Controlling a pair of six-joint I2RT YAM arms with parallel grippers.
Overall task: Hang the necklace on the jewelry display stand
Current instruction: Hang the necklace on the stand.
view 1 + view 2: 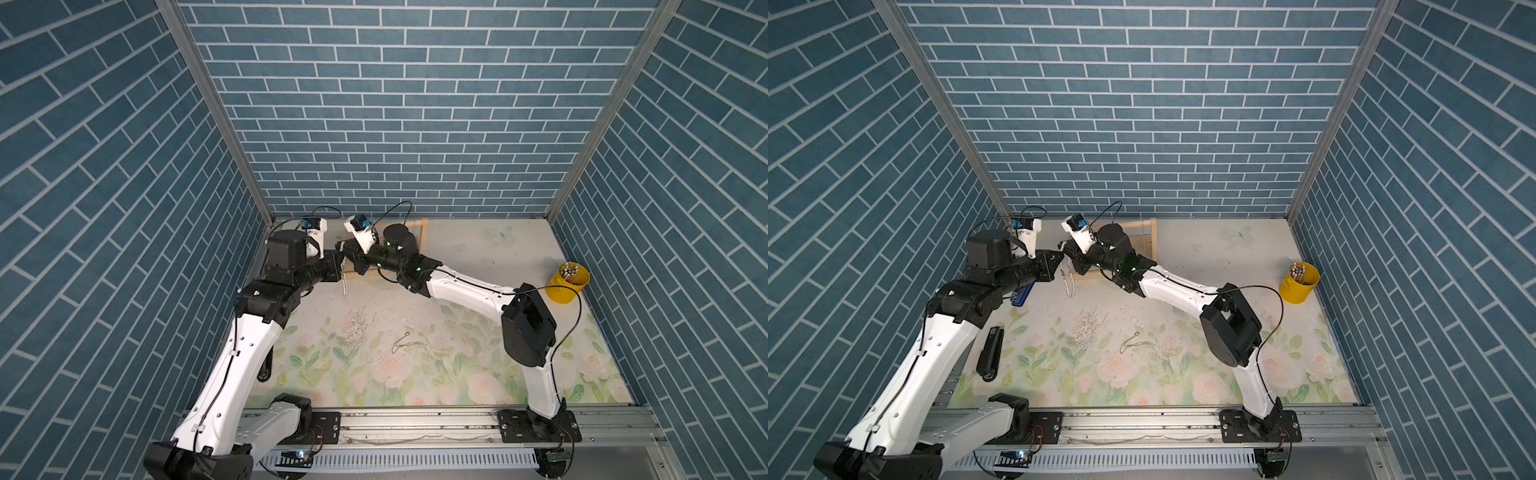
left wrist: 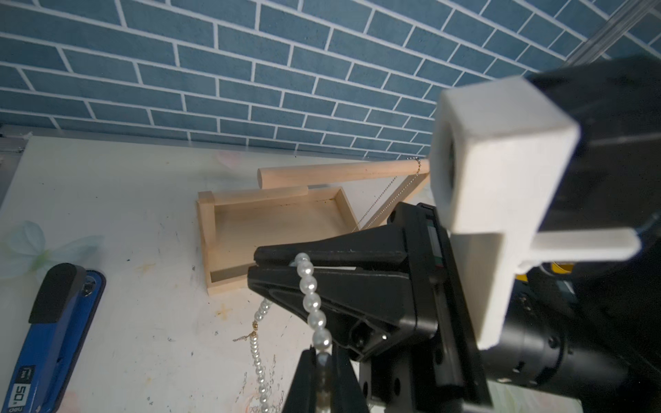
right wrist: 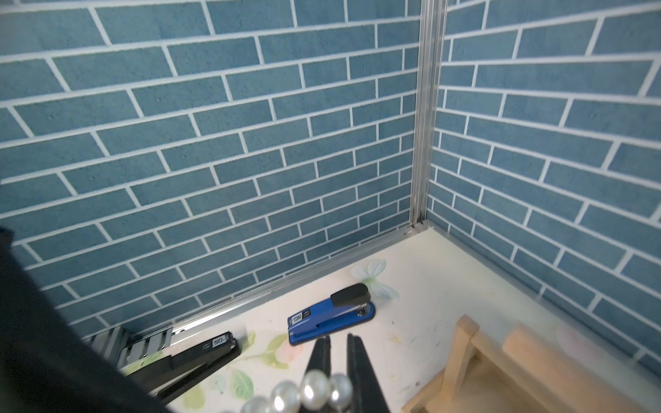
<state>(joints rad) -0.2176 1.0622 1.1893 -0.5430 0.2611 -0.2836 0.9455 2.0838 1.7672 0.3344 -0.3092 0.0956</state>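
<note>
The necklace (image 1: 345, 284) is a white pearl strand, and both grippers hold it near the far left corner. My left gripper (image 2: 322, 357) is shut on it, with a pearl pinched between its tips. My right gripper (image 3: 338, 343) is shut on the pearls (image 3: 311, 389) a short way further along the strand. In both top views the two grippers (image 1: 337, 254) (image 1: 348, 257) nearly touch in front of the jewelry display stand (image 1: 409, 227), and the loose end hangs above the table. The stand (image 2: 272, 221) is pale wood; a thin chain (image 2: 390, 193) hangs on its top bar.
A blue stapler (image 3: 331, 314) and a black stapler (image 3: 200, 354) lie by the left wall. A yellow cup (image 1: 567, 282) of sticks stands at the right wall. Another thin chain (image 1: 405, 343) lies on the floral mat mid-table. The back wall is close behind the stand.
</note>
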